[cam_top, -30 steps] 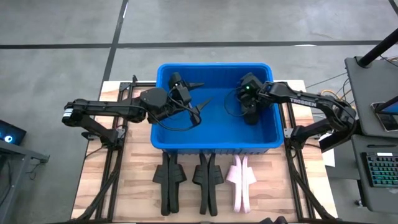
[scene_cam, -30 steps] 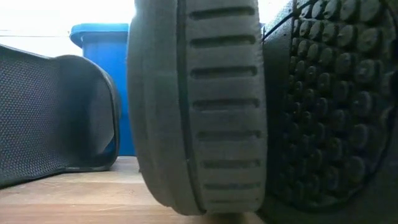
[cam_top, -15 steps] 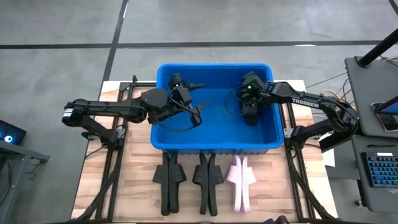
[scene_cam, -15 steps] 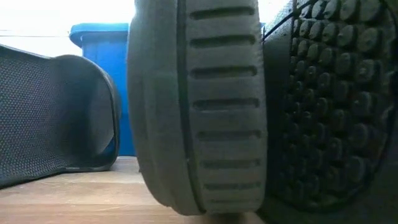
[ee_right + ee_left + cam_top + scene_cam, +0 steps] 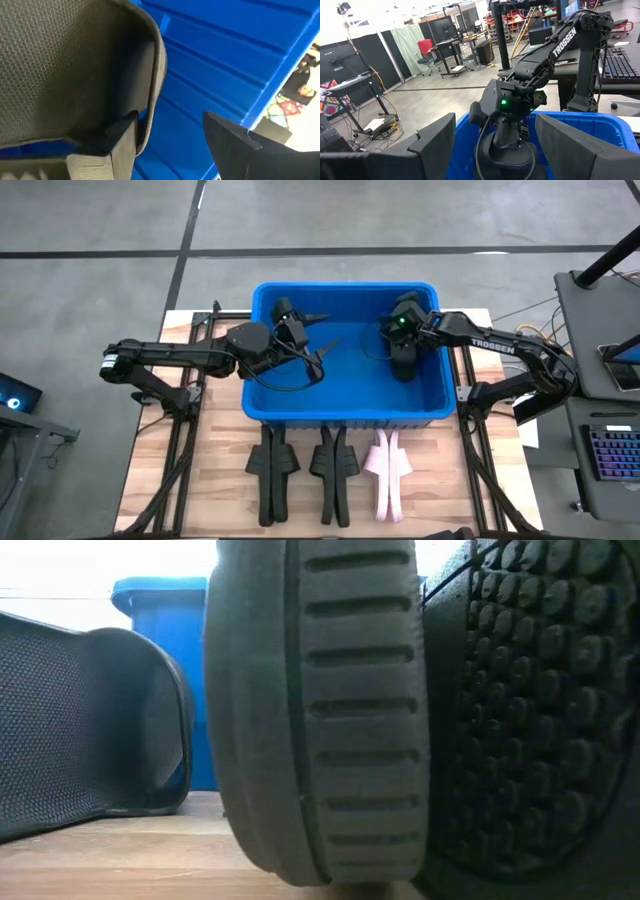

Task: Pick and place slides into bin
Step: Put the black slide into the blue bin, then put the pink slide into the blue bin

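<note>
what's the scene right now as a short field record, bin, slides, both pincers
bin: blue bin at the table's far middle
slides on table: two black slides and a pink slide, lying in front of the bin
slide in bin: black slide, under the right pincer
left pincer: open, empty, over the bin
right pincer: open, inside the bin

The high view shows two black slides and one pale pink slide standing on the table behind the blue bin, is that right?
Not quite. The two black slides and the pale pink slide stand in a row on the table in front of the blue bin, not behind it. The high view shows this.
</note>
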Available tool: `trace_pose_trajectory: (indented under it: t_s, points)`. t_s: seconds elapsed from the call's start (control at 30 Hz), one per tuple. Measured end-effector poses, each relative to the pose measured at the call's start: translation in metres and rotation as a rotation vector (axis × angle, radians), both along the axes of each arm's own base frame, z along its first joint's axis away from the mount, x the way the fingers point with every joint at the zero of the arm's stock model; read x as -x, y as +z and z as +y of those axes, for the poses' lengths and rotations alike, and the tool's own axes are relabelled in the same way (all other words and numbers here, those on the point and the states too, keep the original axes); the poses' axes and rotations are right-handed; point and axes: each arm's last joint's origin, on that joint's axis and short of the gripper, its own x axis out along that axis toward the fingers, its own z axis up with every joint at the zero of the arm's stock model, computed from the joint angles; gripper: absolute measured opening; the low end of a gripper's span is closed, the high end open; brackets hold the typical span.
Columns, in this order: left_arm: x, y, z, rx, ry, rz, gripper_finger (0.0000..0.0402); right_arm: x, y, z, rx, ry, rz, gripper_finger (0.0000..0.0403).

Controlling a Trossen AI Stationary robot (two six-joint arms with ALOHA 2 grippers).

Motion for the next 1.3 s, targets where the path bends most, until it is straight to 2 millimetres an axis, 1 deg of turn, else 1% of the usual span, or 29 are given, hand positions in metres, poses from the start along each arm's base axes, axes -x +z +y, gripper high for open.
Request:
trace_pose_trajectory:
  t_s: [0.13,0.33,0.6,0.7,0.83,1.1,1.2,1.3]
  points:
    - [0.0,0.0,0.0,0.0,0.0,0.0,0.0259,0.001,0.001,0.001,0.026,-0.053,-0.029,0.021]
    - [0.0,0.0,0.0,0.0,0.0,0.0,0.0259,0.003,0.004,0.002,0.032,-0.074,-0.064,0.021]
    - [0.0,0.0,0.0,0.0,0.0,0.0,0.0259,0.011,0.018,0.009,0.009,-0.102,-0.216,0.021]
    - [0.0,0.0,0.0,0.0,0.0,0.0,0.0259,0.015,0.019,0.013,-0.041,-0.118,-0.269,0.021]
    - [0.0,0.0,0.0,0.0,0.0,0.001,0.0259,0.021,0.016,0.017,-0.099,-0.153,-0.251,0.021]
    - [0.0,0.0,0.0,0.0,0.0,0.001,0.0259,0.021,0.015,0.017,-0.12,-0.196,-0.305,0.021]
    - [0.0,0.0,0.0,0.0,0.0,0.0,0.0259,0.024,0.014,0.02,-0.162,-0.215,-0.279,0.021]
    - [0.0,0.0,0.0,0.0,0.0,0.001,0.0259,0.025,0.017,0.021,-0.183,-0.249,-0.28,0.021]
